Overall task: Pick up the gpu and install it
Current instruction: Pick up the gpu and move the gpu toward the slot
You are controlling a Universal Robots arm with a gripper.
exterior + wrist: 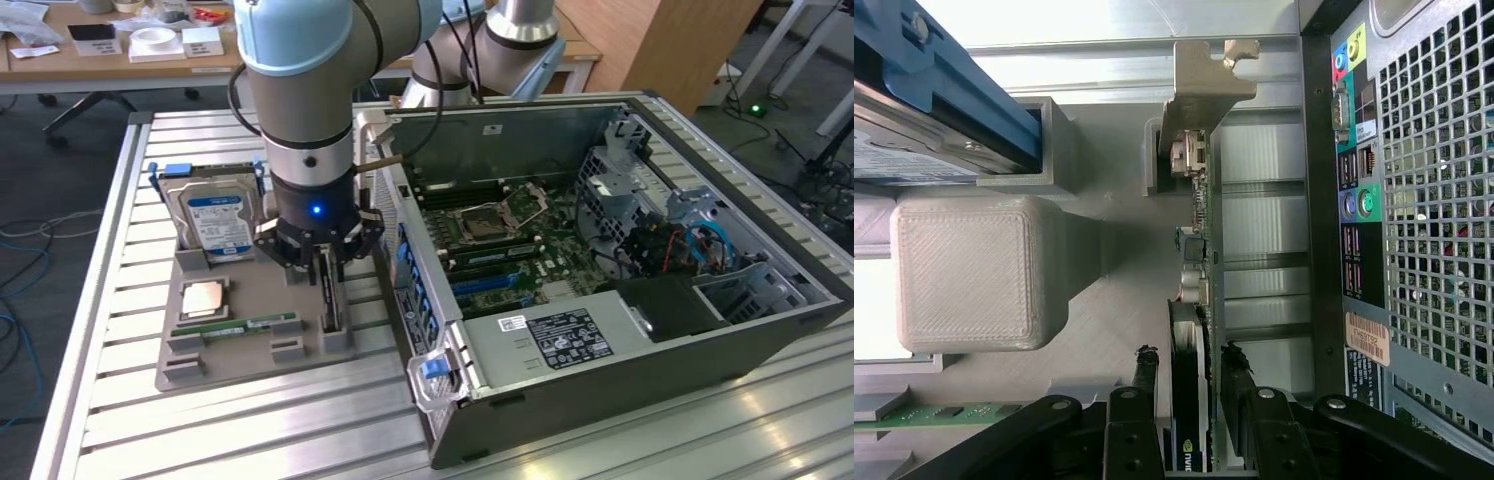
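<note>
The gripper (324,262) is down over the grey tray (254,360), its fingers (1145,375) set apart and straddling the gpu (330,303). The gpu stands on edge in its slot along the tray's side nearest the case (641,350). In the wrist view the card (1194,260) runs up between the two fingertips, with its metal bracket (1204,80) at the far end. A thin gap seems to show on each side of it, so the jaws look open around the card rather than clamped, though the dark edges make this hard to judge. The hard drive (218,222) stands in the tray just beside the gripper, and the memory stick (238,326) lies nearby.
</note>
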